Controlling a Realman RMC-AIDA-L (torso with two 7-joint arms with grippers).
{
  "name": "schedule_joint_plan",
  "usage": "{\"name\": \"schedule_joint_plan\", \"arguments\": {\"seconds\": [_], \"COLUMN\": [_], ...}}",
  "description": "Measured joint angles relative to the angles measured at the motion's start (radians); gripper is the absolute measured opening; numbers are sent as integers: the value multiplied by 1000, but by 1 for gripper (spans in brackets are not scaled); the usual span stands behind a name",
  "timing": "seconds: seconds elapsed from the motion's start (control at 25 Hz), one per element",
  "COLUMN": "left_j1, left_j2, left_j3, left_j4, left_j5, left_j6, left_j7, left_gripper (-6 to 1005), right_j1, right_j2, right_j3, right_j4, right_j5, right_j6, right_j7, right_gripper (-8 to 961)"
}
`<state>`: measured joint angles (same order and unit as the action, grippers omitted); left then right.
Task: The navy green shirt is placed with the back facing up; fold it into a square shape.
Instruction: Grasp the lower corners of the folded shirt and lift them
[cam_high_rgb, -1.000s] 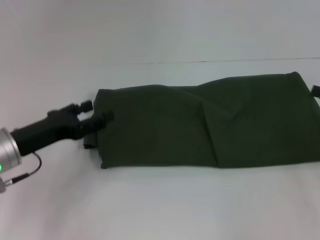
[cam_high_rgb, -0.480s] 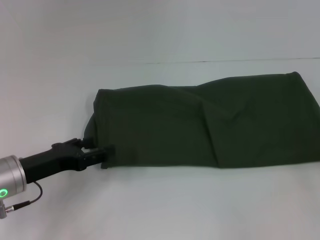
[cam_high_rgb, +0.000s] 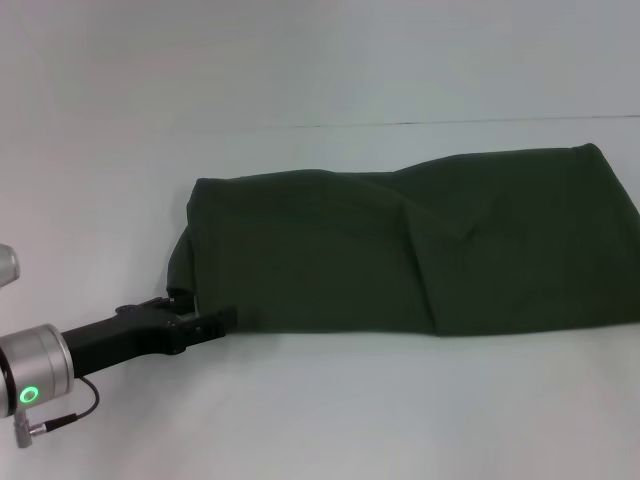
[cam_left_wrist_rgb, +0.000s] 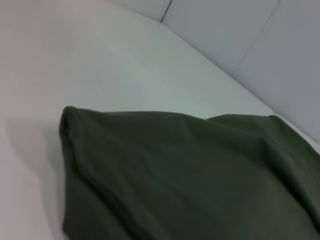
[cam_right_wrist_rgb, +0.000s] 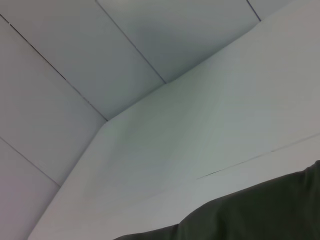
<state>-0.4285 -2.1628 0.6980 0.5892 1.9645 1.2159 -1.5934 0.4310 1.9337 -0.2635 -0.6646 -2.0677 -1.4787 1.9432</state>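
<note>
The dark green shirt lies as a long, wide band across the white table, running from the left of centre to the right edge of the head view. A diagonal crease crosses its middle. My left gripper reaches in from the lower left and sits at the shirt's near left corner, touching the cloth and hiding that corner. The left wrist view looks along the shirt from its rounded left end. An edge of the shirt shows low in the right wrist view. My right gripper is out of sight.
The table's far edge meets a pale panelled wall. Bare white tabletop lies in front of the shirt and to its left. A silver wrist ring with a green light sits at the lower left.
My left gripper moved from the middle of the shirt's left edge down toward me to its near left corner. A black part at the right edge is gone. The shirt has barely shifted.
</note>
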Motion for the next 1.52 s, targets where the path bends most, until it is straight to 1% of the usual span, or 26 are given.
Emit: {"name": "schedule_joint_plan", "arguments": {"seconds": [0.32,0.56,0.72,0.96,1.2,1.52], "left_j1": [-10,-30,-38,-40,-44,-45], "left_j2": [0,0,0,0,0,0], "left_j3": [9,21,30,14,22,23], "left_j4": [-14,-30,-32,-28,-32,-28], "left_j5": [1,2,1,-4,1,1], "left_j6": [-25,-21,-44,-65,-89,-97], "left_j7": [0,2,0,-1,-8,-18], "left_gripper": [861,829,807,699,590,228], "right_j1": [-9,-11,-12,-15,-22,-25], "right_j2": [1,1,1,3,4,3], "right_j3": [0,1,1,1,1,-1], "right_j4": [0,2,2,2,-1,-2], "right_j5": [0,-1,-4,-4,-2,-6], "right_j6": [0,2,2,2,1,2], "right_j7": [0,0,-3,-5,-6,-3], "right_gripper": [729,719,713,703,693,680]}}
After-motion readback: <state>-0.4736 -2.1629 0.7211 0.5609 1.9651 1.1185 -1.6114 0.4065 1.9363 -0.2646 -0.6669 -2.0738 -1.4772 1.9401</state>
